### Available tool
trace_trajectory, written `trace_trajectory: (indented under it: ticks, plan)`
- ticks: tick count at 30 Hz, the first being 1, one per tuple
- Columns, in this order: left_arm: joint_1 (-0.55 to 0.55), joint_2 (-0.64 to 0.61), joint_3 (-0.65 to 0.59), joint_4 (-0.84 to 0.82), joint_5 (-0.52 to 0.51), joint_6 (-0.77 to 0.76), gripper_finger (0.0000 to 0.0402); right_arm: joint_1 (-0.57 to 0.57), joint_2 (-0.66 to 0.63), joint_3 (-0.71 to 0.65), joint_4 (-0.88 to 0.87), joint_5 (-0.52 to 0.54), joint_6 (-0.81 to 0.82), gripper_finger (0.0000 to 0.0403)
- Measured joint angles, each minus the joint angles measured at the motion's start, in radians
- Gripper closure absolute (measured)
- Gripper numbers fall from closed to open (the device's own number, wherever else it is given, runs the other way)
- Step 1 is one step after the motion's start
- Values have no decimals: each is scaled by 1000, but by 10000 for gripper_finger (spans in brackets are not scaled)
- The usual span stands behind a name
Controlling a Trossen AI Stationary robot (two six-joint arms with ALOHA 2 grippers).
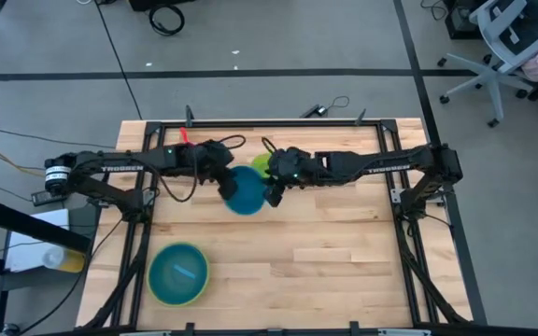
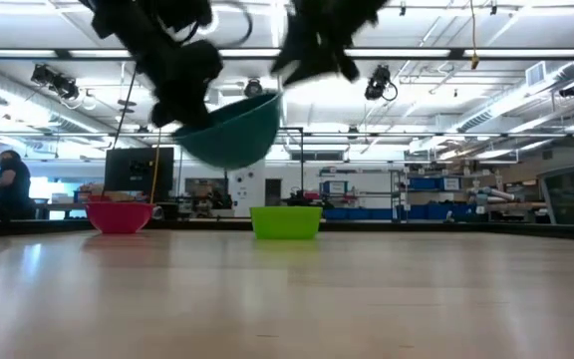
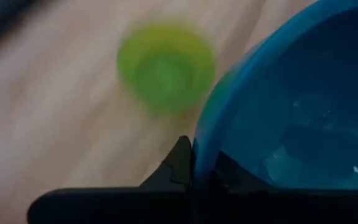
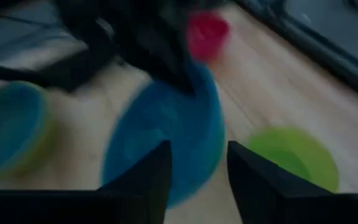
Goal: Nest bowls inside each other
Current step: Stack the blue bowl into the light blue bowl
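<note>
A teal-blue bowl (image 1: 247,192) hangs above the table's middle, with my left gripper (image 1: 224,182) shut on its rim. My right gripper (image 1: 274,194) stands open just to the bowl's right, holding nothing; in its wrist view the open fingers (image 4: 160,171) frame the bowl (image 4: 166,137). A small green bowl (image 1: 262,163) sits on its base behind them. A magenta bowl (image 2: 120,216) stands at the far left. Near the left front, a large lime-green bowl (image 1: 151,282) holds a blue bowl (image 1: 180,271). My left gripper pinches the teal-blue bowl's rim (image 3: 199,146) on the side toward the table's left, one finger inside the bowl and one outside. The fingers slant downward from the left. The bowl (image 2: 232,130) hangs tilted, lifted clear of the table.
Bare wooden tabletop (image 1: 325,261) lies to the front and right. A black frame (image 1: 278,122) runs along the table's far edge, with cables near it. An office chair (image 1: 507,47) stands beyond the table's far right corner.
</note>
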Motion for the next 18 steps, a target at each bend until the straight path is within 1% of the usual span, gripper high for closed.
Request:
trace_trajectory:
  ticks: [2,5,8,11,13,15,18]
  plan:
    - [6,-20,-2,-63,58,-17,386,-1,-1,69,-3,7,-21,227]
    - [1,-83,2,-199,168,-48,390,-23,-5,130,-19,66,-38,216]
    - [-19,-160,2,-373,295,-128,392,-59,-4,141,-28,94,-78,217]
    - [-89,-273,2,-529,381,-225,393,-105,5,121,-61,65,-53,218]
    - [-172,-329,2,-626,390,-313,393,-136,9,78,-88,34,-22,218]
    - [-271,-360,2,-695,384,-400,393,-165,9,18,-88,31,8,218]
    - [-425,-367,2,-703,328,-506,393,-200,9,-72,-96,29,80,218]
